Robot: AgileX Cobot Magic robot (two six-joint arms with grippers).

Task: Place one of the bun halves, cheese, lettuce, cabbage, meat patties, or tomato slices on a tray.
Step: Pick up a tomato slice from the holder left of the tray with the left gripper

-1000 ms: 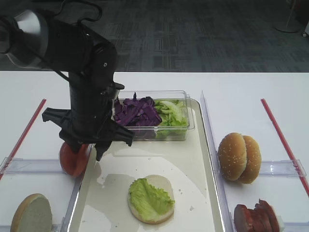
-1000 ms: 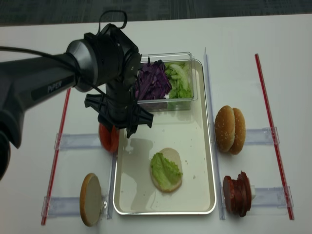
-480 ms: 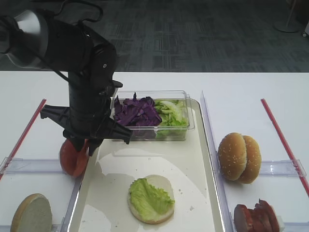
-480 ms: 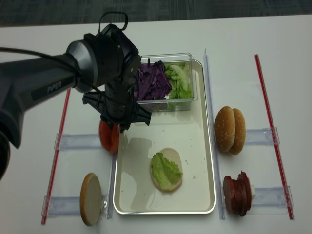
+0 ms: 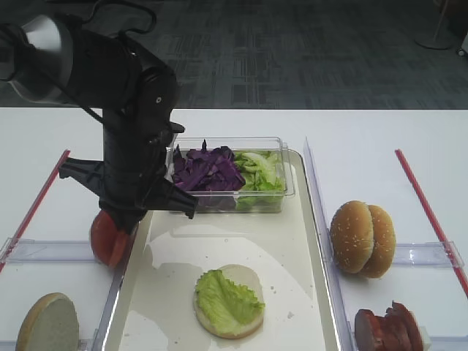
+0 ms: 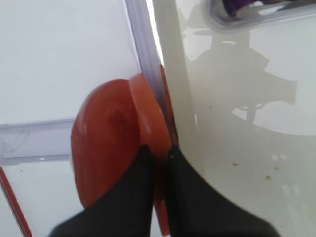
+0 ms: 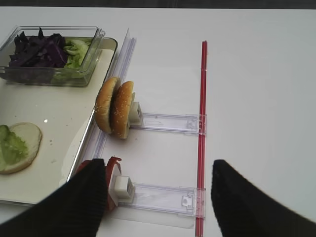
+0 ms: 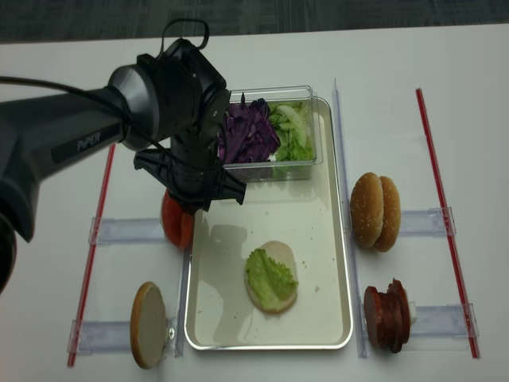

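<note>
At the tray's left edge, my left gripper [image 6: 160,154] is shut on a red tomato slice [image 6: 148,111] that stands on edge. A smooth-skinned tomato end piece [image 6: 101,143] leans against the slice's left side. In the high view the arm covers only the top of the tomatoes [image 5: 108,238]. The cream-white tray [image 5: 292,241] carries a bun half topped with lettuce [image 5: 228,300]. My right gripper [image 7: 158,170] hangs open above the right side of the table, with nothing between its fingers.
A clear box at the tray's far end holds purple cabbage [image 5: 206,168] and lettuce [image 5: 259,170]. Two bun halves [image 5: 362,238] and meat patties [image 5: 387,329] stand in clear racks right of the tray. Another bun half [image 5: 47,322] stands front left. Red strips [image 5: 428,208] border the work area.
My left gripper's jaws have gone from part open to shut on a slice. The right gripper has not visibly moved.
</note>
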